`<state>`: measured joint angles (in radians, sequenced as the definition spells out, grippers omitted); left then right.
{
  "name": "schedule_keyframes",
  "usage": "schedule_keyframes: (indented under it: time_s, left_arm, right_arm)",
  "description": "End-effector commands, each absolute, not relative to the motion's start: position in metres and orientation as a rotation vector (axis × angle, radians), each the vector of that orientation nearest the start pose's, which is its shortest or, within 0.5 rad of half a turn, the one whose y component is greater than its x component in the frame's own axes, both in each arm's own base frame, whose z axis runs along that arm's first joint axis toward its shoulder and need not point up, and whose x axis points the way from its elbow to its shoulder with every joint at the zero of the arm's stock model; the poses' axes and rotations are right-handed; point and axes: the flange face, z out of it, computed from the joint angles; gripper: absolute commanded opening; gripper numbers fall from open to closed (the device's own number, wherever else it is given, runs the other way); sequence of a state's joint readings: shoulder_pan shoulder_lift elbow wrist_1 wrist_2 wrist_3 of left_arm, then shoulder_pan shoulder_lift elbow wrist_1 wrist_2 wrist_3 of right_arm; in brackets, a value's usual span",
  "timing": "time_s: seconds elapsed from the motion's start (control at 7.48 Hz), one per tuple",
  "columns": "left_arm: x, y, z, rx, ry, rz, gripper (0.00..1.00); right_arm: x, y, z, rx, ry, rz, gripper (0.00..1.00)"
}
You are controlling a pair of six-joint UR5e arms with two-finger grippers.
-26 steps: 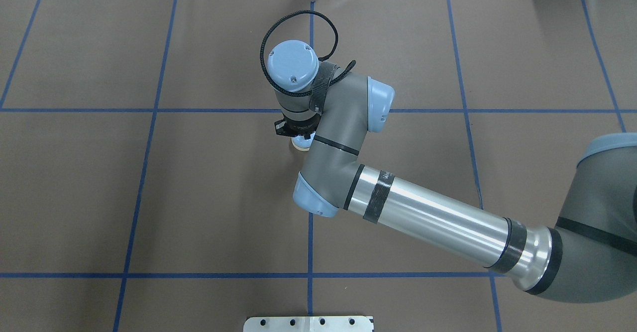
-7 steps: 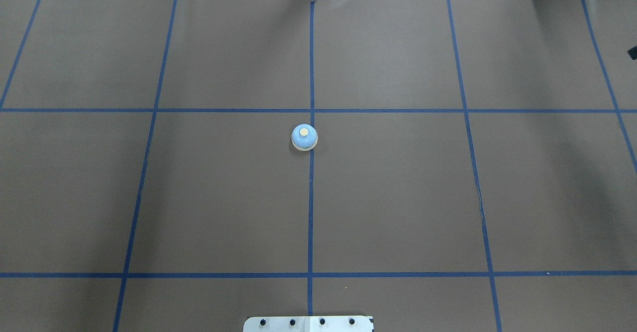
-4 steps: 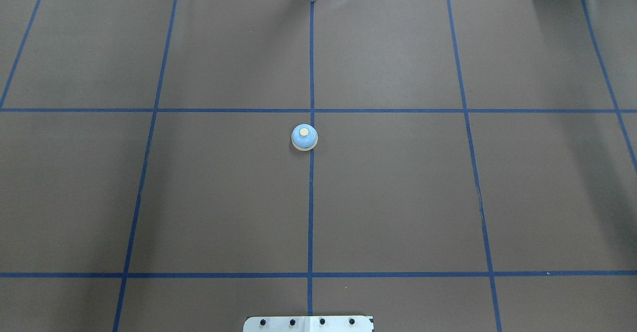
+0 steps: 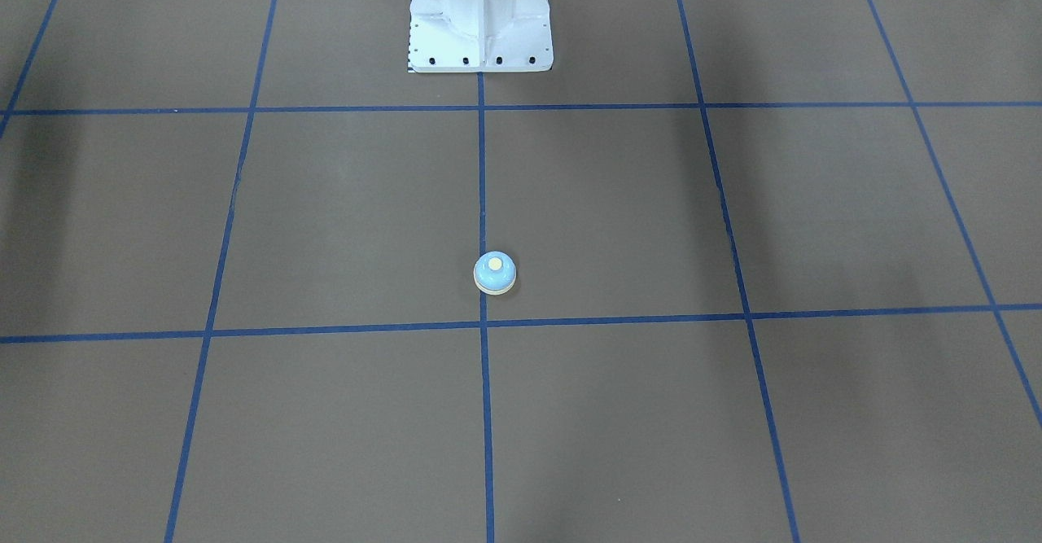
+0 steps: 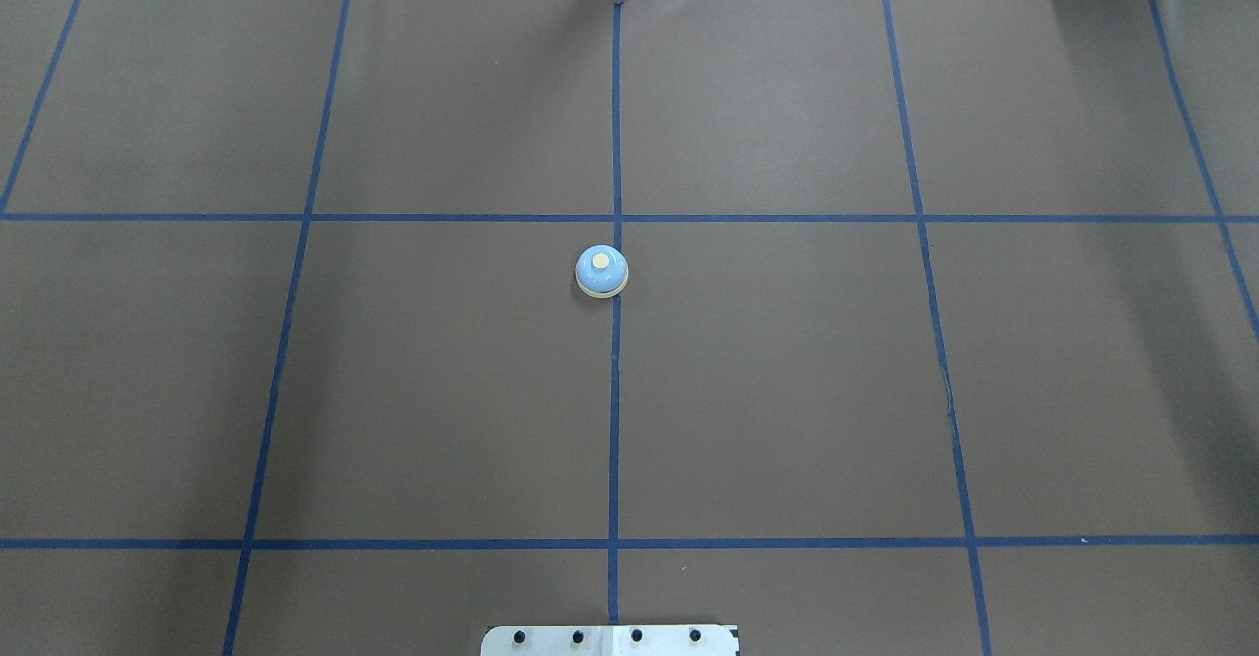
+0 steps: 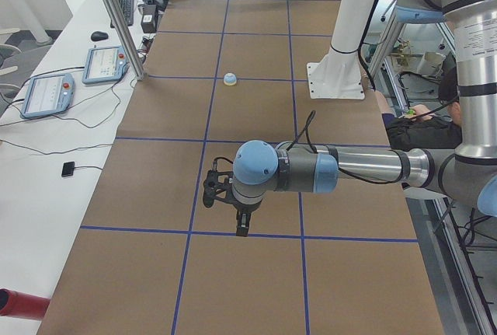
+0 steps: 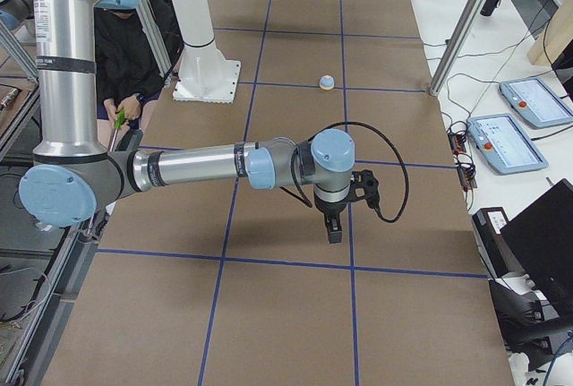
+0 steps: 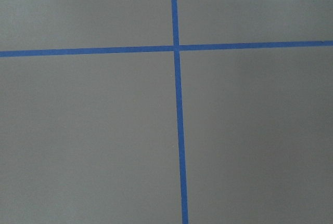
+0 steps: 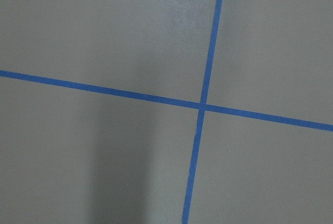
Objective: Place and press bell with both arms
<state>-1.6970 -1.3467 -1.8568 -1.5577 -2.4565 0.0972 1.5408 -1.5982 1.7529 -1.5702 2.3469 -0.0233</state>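
right arm (image 7: 197, 164) has backed off the bell (image 5: 601, 271), which hasn't budged | left gripper (image 6: 242, 225), right gripper (image 7: 333, 229): well away from bell, fingers can't tell | risk: off-centre press probably skids it

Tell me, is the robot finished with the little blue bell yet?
Placing looks done: the bell stands upright on the table, nothing touching it. In hand: nothing; the left gripper and right gripper hang over the table far from it. Left: pressing, if not rung already; the pictures cannot tell.
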Motion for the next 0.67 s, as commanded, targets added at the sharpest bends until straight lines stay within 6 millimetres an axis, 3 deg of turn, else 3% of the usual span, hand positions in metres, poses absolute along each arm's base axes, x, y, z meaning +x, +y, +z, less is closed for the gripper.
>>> schedule_keyframes:
  time_s: [0.0, 0.53]
  left_arm:
    - [-0.1072, -0.3879, 0.6117, 0.143, 0.87, -0.009, 1.0]
    - [-0.1072, -0.3873, 0.6186, 0.13, 0.871, -0.015, 1.0]
  right_arm:
    - [0.0405, -0.4885, 0.5799, 0.135, -0.777, -0.107, 1.0]
    - [0.0401, -0.4879, 0.5801, 0.131, -0.783, -0.101, 1.0]
